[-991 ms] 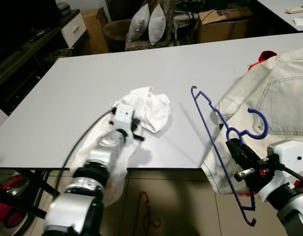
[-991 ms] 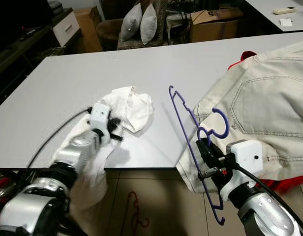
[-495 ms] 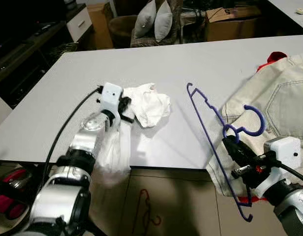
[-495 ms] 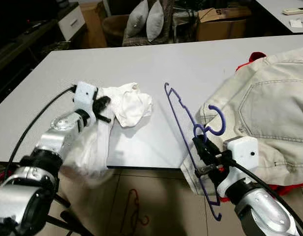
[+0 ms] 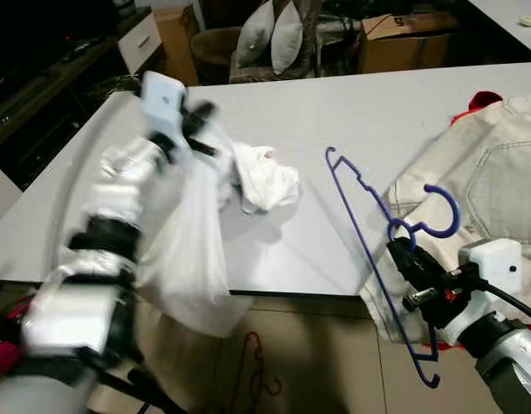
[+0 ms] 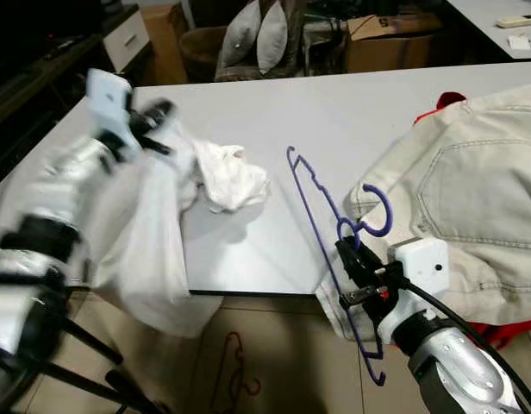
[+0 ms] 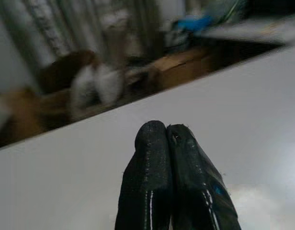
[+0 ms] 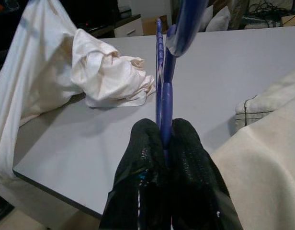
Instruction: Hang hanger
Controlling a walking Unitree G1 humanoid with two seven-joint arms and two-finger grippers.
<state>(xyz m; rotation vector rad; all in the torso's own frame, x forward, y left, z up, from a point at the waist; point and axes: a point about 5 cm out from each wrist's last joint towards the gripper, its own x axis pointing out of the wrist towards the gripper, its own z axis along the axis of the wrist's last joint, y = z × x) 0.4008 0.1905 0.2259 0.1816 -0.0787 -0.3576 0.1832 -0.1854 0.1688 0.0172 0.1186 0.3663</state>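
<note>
A thin blue plastic hanger, with a curled hook and notched shoulder, stands tilted over the near edge of the worktop, which is smooth, matte and pale grey. The right gripper has its jaws pinching the hanger's neck, just off the worktop's edge. A soft white shirt, crumpled at one end, drapes from the raised left gripper, whose jaws are pressed together. A stiff cream jacket with stitched seams lies at the right. Beyond stand grey cushions and a cardboard box.
</note>
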